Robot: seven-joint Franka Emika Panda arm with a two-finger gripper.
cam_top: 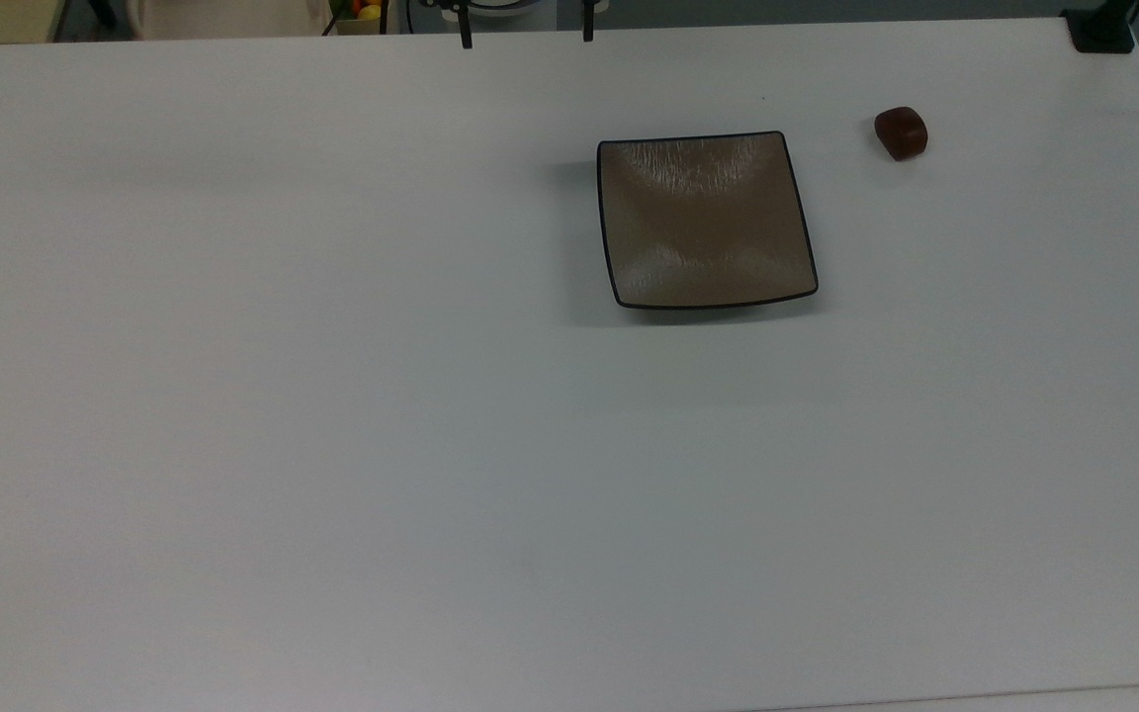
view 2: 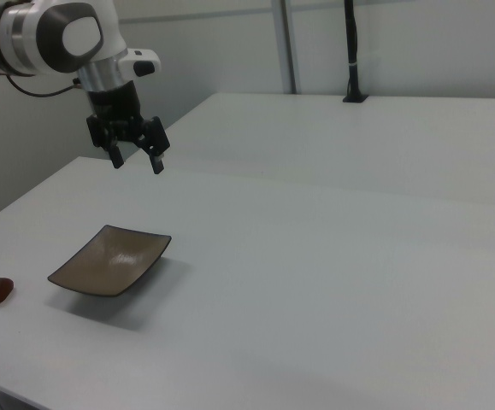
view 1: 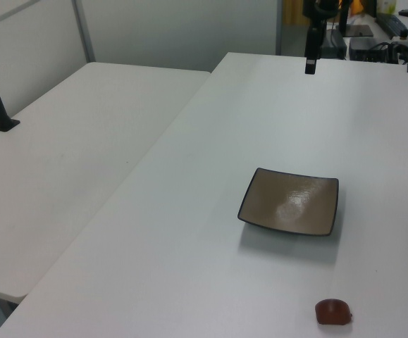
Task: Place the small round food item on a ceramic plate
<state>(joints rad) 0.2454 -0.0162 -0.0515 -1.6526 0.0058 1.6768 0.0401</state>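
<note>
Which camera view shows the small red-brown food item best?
The top view: the food item lies unobstructed, its blocky shape clear, right of the plate. The left view and the right view show it near their edges.

The robot's arm [view 2: 55, 38] was glossy white with rounded, bulbous joints and a dark grey circular cap. A thin black cable looped beside it. Below sat a black wrist section and a black gripper [view 2: 136, 161] — two short, dark, parted jaws.

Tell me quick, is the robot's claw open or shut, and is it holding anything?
Claw: open, holding nothing, up in the air above the white table.
</note>
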